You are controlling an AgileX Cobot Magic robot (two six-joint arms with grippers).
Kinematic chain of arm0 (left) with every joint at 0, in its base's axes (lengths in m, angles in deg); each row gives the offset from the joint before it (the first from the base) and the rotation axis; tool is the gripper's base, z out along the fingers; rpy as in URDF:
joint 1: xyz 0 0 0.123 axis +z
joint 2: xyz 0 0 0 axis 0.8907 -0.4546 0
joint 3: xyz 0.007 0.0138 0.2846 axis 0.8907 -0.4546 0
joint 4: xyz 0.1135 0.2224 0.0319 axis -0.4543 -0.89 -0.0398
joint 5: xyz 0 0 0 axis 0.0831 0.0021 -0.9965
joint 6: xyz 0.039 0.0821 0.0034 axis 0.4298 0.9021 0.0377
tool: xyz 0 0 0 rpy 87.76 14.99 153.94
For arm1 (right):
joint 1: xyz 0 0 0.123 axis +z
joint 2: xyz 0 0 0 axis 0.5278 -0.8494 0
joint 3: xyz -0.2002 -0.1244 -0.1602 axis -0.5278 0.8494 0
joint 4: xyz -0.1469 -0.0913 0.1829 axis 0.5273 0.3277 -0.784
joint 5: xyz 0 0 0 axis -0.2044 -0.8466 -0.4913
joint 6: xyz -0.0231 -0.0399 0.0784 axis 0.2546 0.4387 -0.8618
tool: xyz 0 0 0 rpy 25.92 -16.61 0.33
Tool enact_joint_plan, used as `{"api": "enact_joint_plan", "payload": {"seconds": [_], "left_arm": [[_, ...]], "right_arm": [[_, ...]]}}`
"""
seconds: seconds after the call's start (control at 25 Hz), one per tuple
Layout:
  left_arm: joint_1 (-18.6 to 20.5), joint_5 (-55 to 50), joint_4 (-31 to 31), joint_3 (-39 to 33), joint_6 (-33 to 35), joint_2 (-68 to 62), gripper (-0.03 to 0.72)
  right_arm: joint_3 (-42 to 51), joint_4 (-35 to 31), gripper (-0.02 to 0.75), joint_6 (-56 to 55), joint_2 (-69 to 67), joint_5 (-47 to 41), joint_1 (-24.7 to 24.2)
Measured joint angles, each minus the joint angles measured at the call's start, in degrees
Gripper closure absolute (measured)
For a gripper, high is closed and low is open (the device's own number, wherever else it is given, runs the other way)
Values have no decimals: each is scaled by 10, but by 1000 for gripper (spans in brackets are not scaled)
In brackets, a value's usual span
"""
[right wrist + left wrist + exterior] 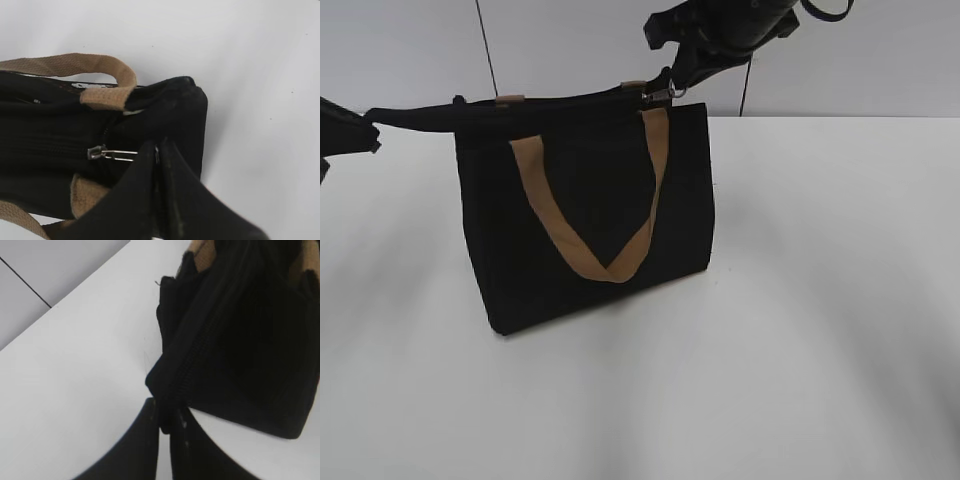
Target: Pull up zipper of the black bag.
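The black bag (590,210) stands upright on the white table, a tan strap handle (588,262) hanging down its front. The zipper (560,103) runs along its top edge. Its silver pull tab (663,96) sits near the bag's right end. My right gripper (672,84) is above that end, shut on the pull tab (116,153), its jaws (157,150) pinching the tab's tip. My left gripper (360,128) at the far left is shut on the black fabric tail at the zipper's left end (167,407) and holds it stretched out. The zip line (196,357) leads away from its jaws (165,416).
The white table (820,300) extends around the bag to the front and right. A pale wall with dark vertical seams (488,50) stands behind it. A second tan handle (75,64) arches over the bag's far side in the right wrist view.
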Motion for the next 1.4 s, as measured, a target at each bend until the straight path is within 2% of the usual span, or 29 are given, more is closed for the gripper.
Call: {"api": "enact_joint_plan", "payload": {"seconds": [0.08, 0.16, 0.28, 0.36, 0.44, 0.56, 0.68, 0.8, 1.0, 1.2, 1.32, 1.4], "left_arm": [[1, 6, 30, 0, 0, 0, 637], [3, 11, 62, 0, 0, 0, 559], [4, 3, 119, 0, -6, 0, 343], [4, -6, 139, 3, -37, 0, 203], [4, -19, 131, 19, -84, 0, 125], [4, -59, 38, 73, -197, -2, 113], [4, -126, -117, 144, -328, -16, 113], [4, -175, -237, 196, -421, -35, 113], [4, -195, -352, 247, -582, -42, 114], [4, -243, -467, 297, -744, -42, 149], [4, -269, -530, 315, -801, -41, 169], [4, -278, -548, 316, -817, -34, 174]], "right_arm": [[0, 0, 676, 12, 10, 0, -2], [0, -4, 541, 41, 21, 0, -7], [0, -30, 323, 71, 31, -5, -10], [0, -46, 247, 92, 32, -25, -10], [0, -49, 220, 119, 32, -57, -10], [0, -42, 210, 146, 32, -90, -10], [0, -9, 205, 155, 39, -111, -10], [0, 37, 205, 155, 56, -118, -10], [0, 120, 204, 123, 91, -125, -10], [0, 203, 204, 72, 137, -139, -10], [0, 201, 204, 38, 171, -164, -19], [0, 182, 204, 32, 196, -187, -31]]}}
